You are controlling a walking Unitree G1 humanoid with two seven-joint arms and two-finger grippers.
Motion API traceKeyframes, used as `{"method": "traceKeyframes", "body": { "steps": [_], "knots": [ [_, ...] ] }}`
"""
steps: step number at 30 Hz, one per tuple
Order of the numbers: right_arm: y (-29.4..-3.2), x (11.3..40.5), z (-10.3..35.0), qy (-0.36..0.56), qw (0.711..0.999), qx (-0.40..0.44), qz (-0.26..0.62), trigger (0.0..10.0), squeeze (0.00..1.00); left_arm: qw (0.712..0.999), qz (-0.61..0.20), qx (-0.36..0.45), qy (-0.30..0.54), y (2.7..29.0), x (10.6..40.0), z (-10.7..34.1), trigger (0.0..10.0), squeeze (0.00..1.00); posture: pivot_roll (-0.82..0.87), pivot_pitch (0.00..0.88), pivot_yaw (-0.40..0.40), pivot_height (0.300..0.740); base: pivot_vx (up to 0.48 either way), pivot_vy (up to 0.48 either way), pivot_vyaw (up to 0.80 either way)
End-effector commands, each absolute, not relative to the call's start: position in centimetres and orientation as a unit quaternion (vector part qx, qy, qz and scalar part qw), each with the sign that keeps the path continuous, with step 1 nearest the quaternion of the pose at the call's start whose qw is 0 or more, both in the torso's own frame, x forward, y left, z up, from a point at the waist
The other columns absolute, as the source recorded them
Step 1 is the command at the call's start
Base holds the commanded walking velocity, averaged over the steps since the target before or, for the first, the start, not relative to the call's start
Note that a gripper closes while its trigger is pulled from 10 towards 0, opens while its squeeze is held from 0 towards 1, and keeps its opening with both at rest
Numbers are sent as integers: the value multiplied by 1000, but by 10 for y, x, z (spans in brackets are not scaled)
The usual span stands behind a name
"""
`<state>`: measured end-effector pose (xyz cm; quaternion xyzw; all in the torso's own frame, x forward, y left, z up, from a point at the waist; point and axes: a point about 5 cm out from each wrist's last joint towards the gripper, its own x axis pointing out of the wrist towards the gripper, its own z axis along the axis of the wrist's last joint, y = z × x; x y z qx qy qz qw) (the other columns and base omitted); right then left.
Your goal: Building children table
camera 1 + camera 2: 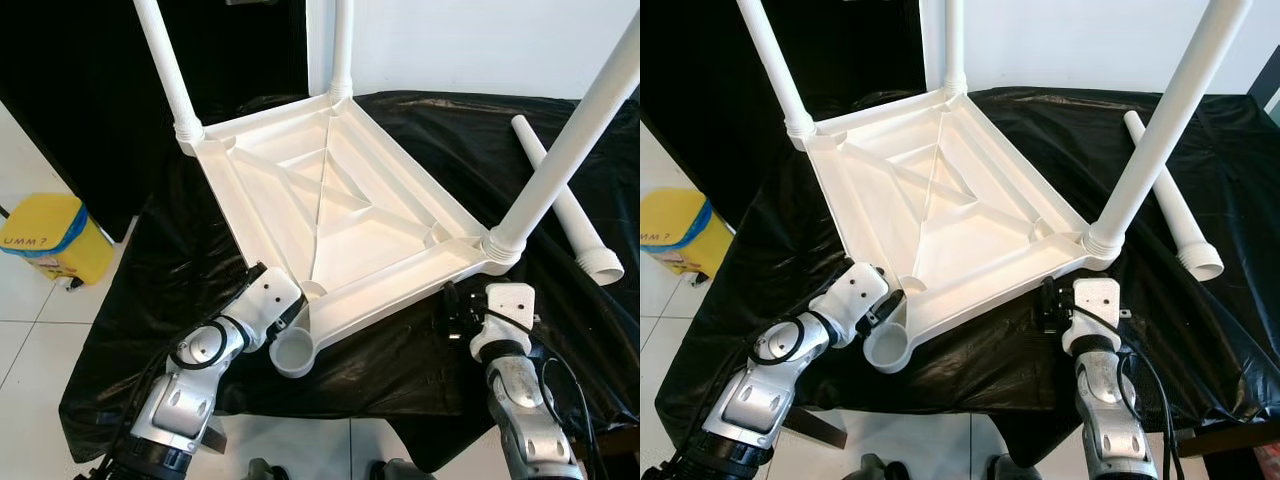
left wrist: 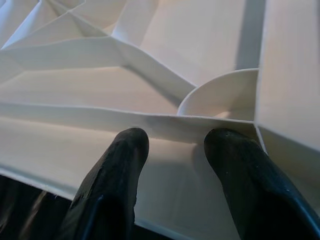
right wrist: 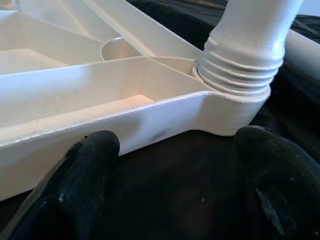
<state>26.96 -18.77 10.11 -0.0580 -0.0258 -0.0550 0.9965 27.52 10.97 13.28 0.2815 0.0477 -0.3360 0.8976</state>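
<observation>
Left tool (image 2: 172,150): fingers apart, straddling near rim of upturned white plastic tabletop (image 1: 330,215) beside its empty corner socket (image 1: 292,353) | right tool (image 3: 175,165): fingers apart, just short of right-corner screwed white leg (image 1: 565,150) | step: steady top, fetch loose white leg (image 1: 565,205) off black-draped table (image 1: 180,270), seat it square, then twist | both forearms low, reaching forward.

Lighting: bright, even, from above. White tabletop (image 1: 330,215) near overexposed; faint shadows in its ribs. Black cloth (image 1: 200,260) shows crinkled sheen. Head views sharp, slight edge bowing. Wrist views: black fingers (image 2: 112,180) soft, out of focus.
</observation>
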Motion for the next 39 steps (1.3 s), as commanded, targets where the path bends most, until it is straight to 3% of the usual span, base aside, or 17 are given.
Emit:
{"method": "traceKeyframes", "body": {
  "steps": [1,18,30,39],
  "knots": [
    [-172,276,104,-35,998,-47,-26,10000,0,864,-421,267,74,87,261,119,10000,0,-153,118,30,740,0,0,0],
    [-166,291,104,-30,999,-45,-2,10000,0,865,-445,227,55,63,255,130,10000,0,-149,137,1,740,0,0,0],
    [-156,317,114,-38,998,-42,36,10000,0,852,-479,207,45,44,256,137,10000,0,-187,126,44,740,0,0,0],
    [-133,347,129,-46,994,-49,85,10000,0,846,-496,193,31,26,257,145,10000,0,-190,119,41,740,0,0,0]
  ]
}}
